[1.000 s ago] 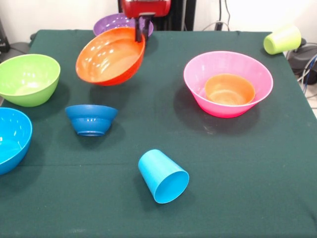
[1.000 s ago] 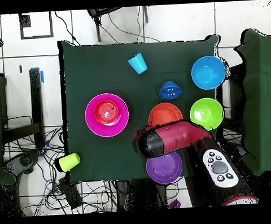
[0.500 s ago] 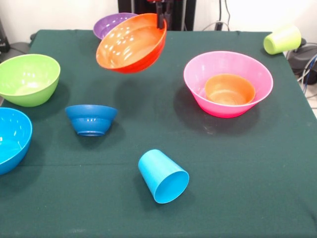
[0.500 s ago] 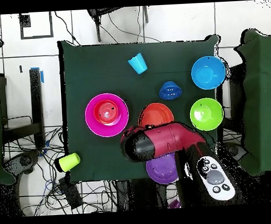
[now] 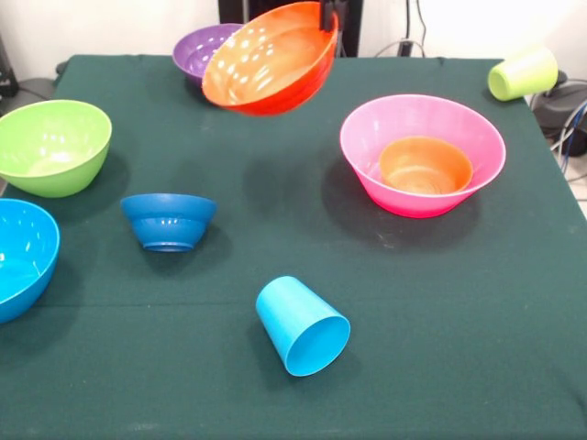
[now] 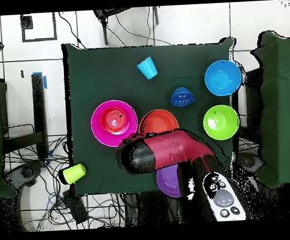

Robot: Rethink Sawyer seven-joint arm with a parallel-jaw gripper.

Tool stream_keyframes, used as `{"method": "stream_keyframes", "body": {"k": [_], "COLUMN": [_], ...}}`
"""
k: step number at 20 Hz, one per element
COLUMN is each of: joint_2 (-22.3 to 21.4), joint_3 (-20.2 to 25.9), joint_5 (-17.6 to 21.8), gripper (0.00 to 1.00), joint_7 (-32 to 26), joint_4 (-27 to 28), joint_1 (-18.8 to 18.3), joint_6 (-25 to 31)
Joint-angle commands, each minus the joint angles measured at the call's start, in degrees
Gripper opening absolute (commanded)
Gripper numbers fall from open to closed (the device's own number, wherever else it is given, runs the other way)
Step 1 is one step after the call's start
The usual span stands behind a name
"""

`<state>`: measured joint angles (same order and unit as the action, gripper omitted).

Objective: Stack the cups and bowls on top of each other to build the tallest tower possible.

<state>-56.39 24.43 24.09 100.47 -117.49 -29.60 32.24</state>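
Note:
My gripper point(image 5: 328, 13) is shut on the far rim of the large orange bowl point(image 5: 271, 60), which hangs tilted above the table, left of the pink bowl point(image 5: 411, 205). A small orange bowl point(image 5: 426, 165) sits inside the pink one. In the overhead view the arm point(image 6: 155, 153) covers the gripper, and the orange bowl point(image 6: 158, 120) shows right beside the pink bowl point(image 6: 98, 131). The sky blue cup point(image 5: 303, 325) lies on its side near the front. At the far right corner the yellow-green cup point(image 5: 523, 73) also lies on its side.
A purple bowl point(image 5: 204, 46) stands behind the lifted one. A lime green bowl point(image 5: 50, 147) and a sky blue bowl point(image 5: 23, 257) stand at the left edge. A small dark blue bowl point(image 5: 169, 220) lies on its side between them and the cup.
The orange bowl has risen and travelled to the right in the front view, closer to the pink bowl. Everything on the table has stayed put.

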Motion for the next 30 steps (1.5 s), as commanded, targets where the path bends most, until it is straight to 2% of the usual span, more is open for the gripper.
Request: {"method": "stream_keyframes", "body": {"k": [1,14,22,26,30], "joint_2": [-3.92,-7.3,-8.86,-8.3,-5.82], "joint_3": [3.98,2.42,-1.56,-2.97,-4.53], "joint_5": [-4.07,-10.24,-10.31,-10.98,-11.19], "gripper": [0.0,0.0,0.0,0.0,0.0], "joint_7": [-0.64,4.38,9.94,12.5,15.57], "joint_4": [-4.09,-7.14,-6.23,-5.06,-3.61], "joint_1": [3.3,9.25,15.38,18.98,22.69], "joint_6": [7.75,7.28,6.16,6.45,4.74]}}
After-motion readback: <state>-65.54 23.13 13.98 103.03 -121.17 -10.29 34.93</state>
